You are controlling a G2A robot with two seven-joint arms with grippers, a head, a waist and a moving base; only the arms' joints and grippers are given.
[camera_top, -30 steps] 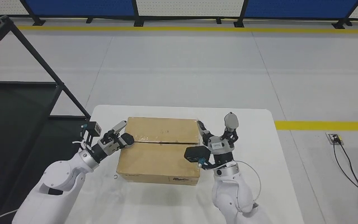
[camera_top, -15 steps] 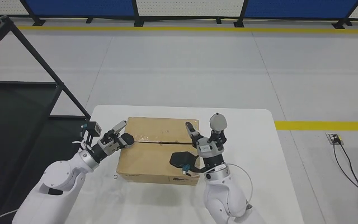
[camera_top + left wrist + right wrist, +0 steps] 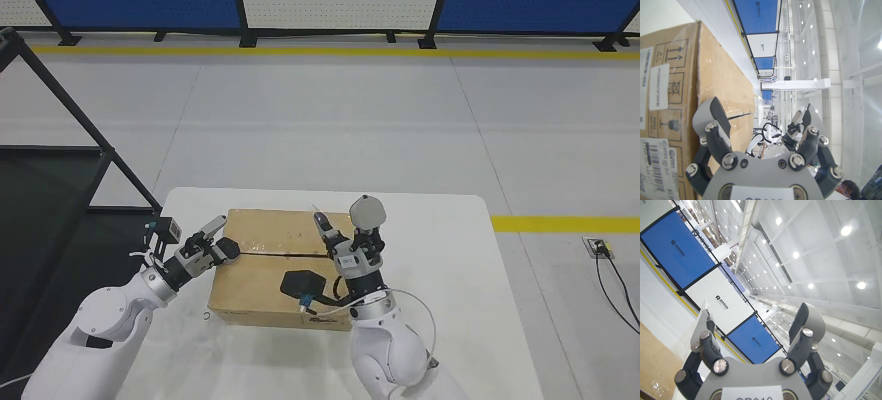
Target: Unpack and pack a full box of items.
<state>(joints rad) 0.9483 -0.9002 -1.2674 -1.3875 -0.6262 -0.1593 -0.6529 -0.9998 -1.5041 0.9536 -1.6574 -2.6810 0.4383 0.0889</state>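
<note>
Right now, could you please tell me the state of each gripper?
Left gripper: open, holding nothing, at the edge of the box.
Right gripper: open, holding nothing, pointing upward over the box.

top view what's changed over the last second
The right gripper, open, swung toward the robot's left, from beside the end of the cardboard box to above its lid. Nothing was taken or let go. The left gripper stayed open at the other end by the flap seam; the box stayed shut and unmoved.
</note>
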